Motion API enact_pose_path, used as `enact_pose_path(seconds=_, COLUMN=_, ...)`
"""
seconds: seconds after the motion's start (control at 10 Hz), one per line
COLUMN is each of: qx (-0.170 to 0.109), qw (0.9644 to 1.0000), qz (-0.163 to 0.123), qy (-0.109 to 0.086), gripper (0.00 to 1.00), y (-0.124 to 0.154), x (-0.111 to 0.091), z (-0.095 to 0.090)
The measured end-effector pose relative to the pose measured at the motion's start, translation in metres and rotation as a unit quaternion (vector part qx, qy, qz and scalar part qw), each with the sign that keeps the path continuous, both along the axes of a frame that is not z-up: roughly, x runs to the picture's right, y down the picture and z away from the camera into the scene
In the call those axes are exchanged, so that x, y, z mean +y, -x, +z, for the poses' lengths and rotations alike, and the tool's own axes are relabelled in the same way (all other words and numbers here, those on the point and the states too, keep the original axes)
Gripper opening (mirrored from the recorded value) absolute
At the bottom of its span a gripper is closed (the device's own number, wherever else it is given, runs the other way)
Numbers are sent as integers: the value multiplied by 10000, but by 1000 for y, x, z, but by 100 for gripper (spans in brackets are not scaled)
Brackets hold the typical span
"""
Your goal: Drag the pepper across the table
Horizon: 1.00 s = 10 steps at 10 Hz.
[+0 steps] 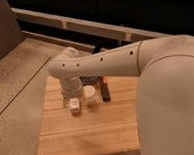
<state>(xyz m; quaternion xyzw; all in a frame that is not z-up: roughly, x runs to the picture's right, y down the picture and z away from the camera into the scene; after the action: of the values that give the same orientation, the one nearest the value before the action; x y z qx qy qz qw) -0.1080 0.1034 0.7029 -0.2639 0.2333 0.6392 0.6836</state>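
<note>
The light-wood plank table point(89, 132) fills the lower middle of the camera view. My white arm reaches in from the right, bends at the elbow and points down, so my gripper point(75, 106) hangs well above the table's left part. A small red-orange sliver, the pepper point(105, 81), peeks out under the forearm at the far end of a dark rectangular block point(106, 93). It lies to the right of the gripper and apart from it, mostly hidden by the arm.
A pale whitish object point(90, 94) stands between the gripper and the dark block. Speckled floor point(16, 97) lies to the left of the table. A dark wall with light rails point(87, 27) runs behind. My arm's bulky body point(172, 102) covers the table's right side.
</note>
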Motion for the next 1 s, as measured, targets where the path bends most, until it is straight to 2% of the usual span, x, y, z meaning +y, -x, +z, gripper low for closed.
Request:
enact_pose_path(seconds=0.9, qx=8, qw=10000, qz=-16, qy=-20, gripper=65, y=0, x=-2, z=1)
enact_pose_path(seconds=1.0, qx=72, qw=9997, qz=-166, qy=-164, gripper=65, y=-7, x=-18, z=12)
